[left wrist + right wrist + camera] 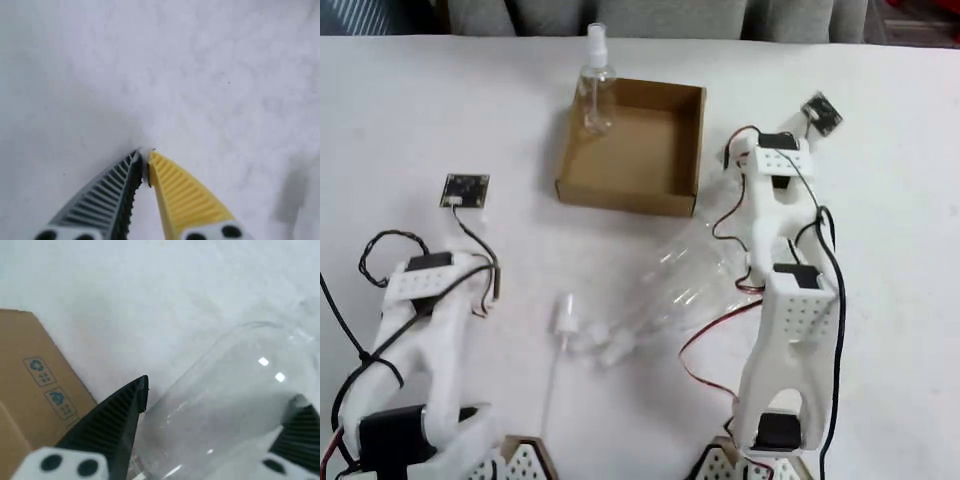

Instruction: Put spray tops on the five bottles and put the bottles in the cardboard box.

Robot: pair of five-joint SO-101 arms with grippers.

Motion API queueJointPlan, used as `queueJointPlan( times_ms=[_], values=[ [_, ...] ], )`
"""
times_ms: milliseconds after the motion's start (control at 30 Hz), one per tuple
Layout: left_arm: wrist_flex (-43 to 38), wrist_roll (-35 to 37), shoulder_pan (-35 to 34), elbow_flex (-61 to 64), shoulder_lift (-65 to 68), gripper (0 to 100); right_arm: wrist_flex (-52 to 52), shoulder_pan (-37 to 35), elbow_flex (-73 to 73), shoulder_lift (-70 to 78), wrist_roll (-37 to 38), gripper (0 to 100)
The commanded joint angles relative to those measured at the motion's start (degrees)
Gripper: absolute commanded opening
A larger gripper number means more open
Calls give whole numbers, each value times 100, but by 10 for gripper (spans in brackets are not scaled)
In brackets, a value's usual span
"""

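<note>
Two arms work a white table (410, 110). Its surface is matte and faintly mottled up close.

Left pincer (145, 159): the grey and yellow fingers are clenched tip to tip with nothing between them. The tips sit low over bare table.

Right pincer (220, 395): the black fingers are spread wide and released. A clear bottle (235, 390) lies on its side between them. I cannot tell whether either pad touches the plastic. The cardboard box (30, 390) sits just outside one finger, with a printed wall facing the pincer.

From above, that bottle belongs to a heap of bottles (685, 280) lying on the table just under the right arm's forward end. They are transparent and overlapping, so I cannot count them. A loose spray top (563, 312) lies at the end of the heap away from the right pincer. Its thin tube trails toward the arm bases.

The box is open-topped and shallow, and it stands beyond the heap. A capped bottle (595, 85) stands upright in a far corner of the box, well apart from both pincers.

Arm fittings:
- two small black modules on wires, one ahead of the left arm (466, 190) and one past the right arm (820, 110)
- red and black cables looping off both arms

Room: grey upholstered chair backs (620, 15) line the far edge of the table.
</note>
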Motion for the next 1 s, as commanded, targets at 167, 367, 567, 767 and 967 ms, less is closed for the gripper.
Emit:
queueJointPlan(
  times_ms=[167, 367, 567, 767, 967],
  values=[
    [70, -44, 101, -299, 4, 22, -101, 154, -325, -92, 484, 26],
    [70, -44, 101, -299, 4, 22, -48, 418, -316, -198, 589, 68],
    [70, -44, 101, -299, -4, 22, 681, 699, -281, -989, 738, 15],
    [70, -44, 66, -299, -4, 22, 1684, 690, -281, -1859, 1635, 16],
    [35, -44, 57, -316, -4, 22, 2862, 136, -273, -2677, 2163, 16]
  ],
)
